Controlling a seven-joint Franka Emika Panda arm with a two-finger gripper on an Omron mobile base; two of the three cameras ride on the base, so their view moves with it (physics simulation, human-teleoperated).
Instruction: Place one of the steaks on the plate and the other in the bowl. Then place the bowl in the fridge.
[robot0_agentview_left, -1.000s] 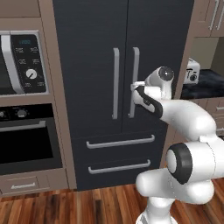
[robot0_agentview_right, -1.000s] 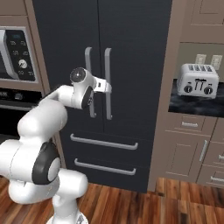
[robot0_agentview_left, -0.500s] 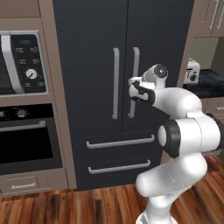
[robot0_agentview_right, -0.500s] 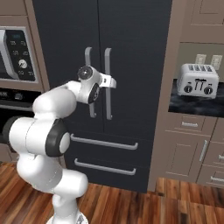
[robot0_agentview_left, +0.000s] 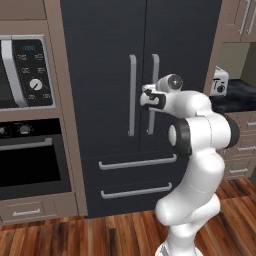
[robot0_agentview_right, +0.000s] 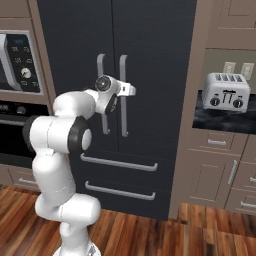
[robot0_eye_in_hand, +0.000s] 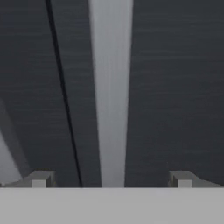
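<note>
Up against the fridge (robot0_agentview_left: 100, 60), at the two long silver handles where its upper doors meet. Both doors shut, drawers below shut too. Gripper (robot0_eye_in_hand: 111, 179) held level and pointed straight at the door front, jaws spread wide and holding nothing, with the right-hand handle (robot0_eye_in_hand: 111, 87) running down between the two fingertips (robot0_eye_in_hand: 41, 178); dark seam between the doors just to the left of it in the hand view. From the left base view, gripper (robot0_agentview_left: 145, 96) right at that handle (robot0_agentview_left: 153, 75), about halfway up its length; whether touching it or just short cannot be told. From the right base view, same gripper (robot0_agentview_right: 131, 91) beside the same handle (robot0_agentview_right: 123, 70).

Step in hand, by the look of it: opening the fridge, so the part of the task that ends with the bowl inside. No steaks, bowl or plate to be seen from this spot, so no telling whether they are sorted yet.

Next move likely calls for easing forward until the handle sits well between the fingertips, closing on it, then pulling back along the door's swing rather than straight out. Risk of the fingertips slipping off the smooth bar if closed too shallow.

Off to the side: microwave (robot0_agentview_left: 25, 72) and oven (robot0_agentview_left: 30, 160) on the left, toaster (robot0_agentview_right: 225, 91) on the counter at right.
</note>
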